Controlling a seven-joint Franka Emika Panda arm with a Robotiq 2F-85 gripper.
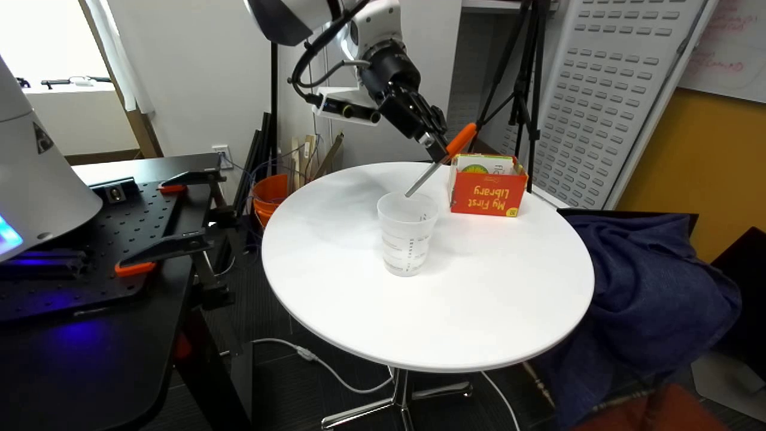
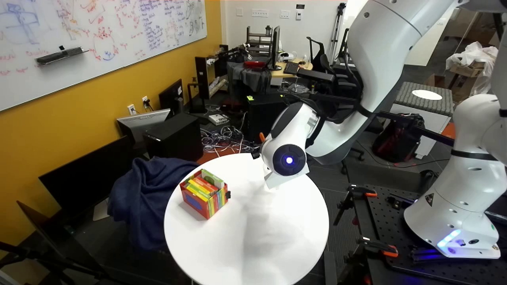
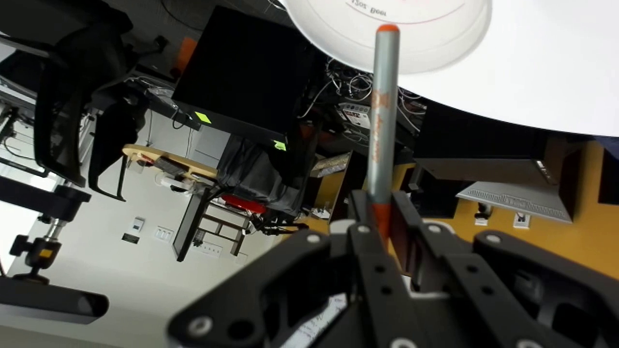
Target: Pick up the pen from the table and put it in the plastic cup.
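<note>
The pen, grey with an orange end, is held tilted in my gripper (image 3: 379, 198). In the wrist view the grey part of the pen (image 3: 383, 116) sticks out beyond the fingertips and overlaps the cup. In an exterior view the gripper (image 1: 441, 154) is shut around the pen (image 1: 423, 179); its lower end appears at the far rim of the plastic cup (image 1: 408, 239), and I cannot tell whether it is inside. The clear cup stands upright on the round white table (image 1: 508, 299); its inside also shows in the wrist view (image 3: 435, 55). The pen's orange end (image 2: 262, 137) peeks past the wrist, which hides the cup there.
An orange-red box of small books (image 1: 488, 194) stands on the table behind the cup, close to the gripper; it also shows in an exterior view (image 2: 202, 198). A dark workbench (image 1: 90, 335) with clamps stands beside the table. A blue cloth (image 1: 646, 287) hangs near the table's edge.
</note>
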